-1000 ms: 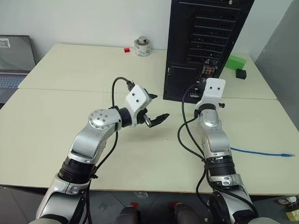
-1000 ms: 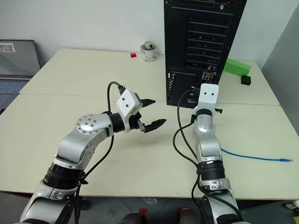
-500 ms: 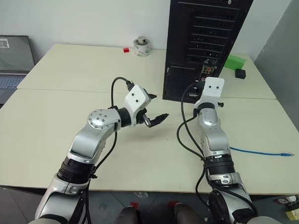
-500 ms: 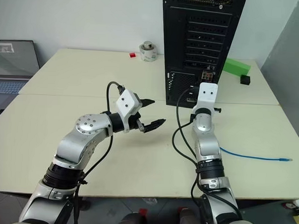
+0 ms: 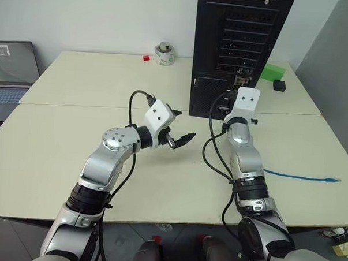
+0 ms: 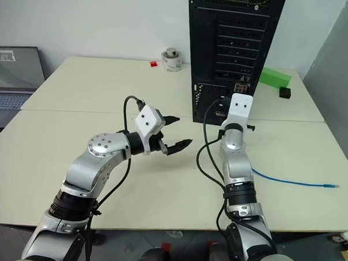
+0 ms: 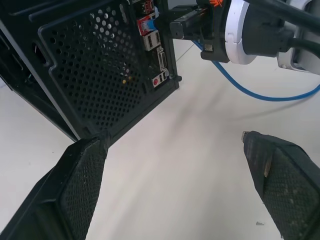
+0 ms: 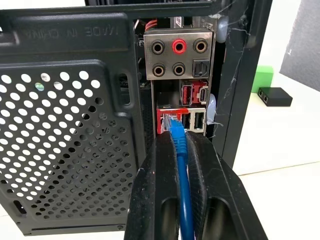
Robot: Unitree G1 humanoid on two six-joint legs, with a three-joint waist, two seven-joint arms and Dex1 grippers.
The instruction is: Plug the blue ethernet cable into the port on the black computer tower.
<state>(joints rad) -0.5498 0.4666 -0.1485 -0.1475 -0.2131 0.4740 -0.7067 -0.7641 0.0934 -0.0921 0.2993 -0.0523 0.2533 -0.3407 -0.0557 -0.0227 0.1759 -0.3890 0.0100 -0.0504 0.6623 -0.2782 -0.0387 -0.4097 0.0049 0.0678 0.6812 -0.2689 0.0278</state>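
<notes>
Matt black perforated metal tower, glossy blue plastic-sheathed cable

place: i see an office or lab | cues: pale desks, laptop, black computer tower, bare white wall

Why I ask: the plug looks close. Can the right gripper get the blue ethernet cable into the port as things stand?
Probably yes: the right gripper, shut on the blue ethernet cable, holds its plug right at the port, with nothing between them.
</notes>
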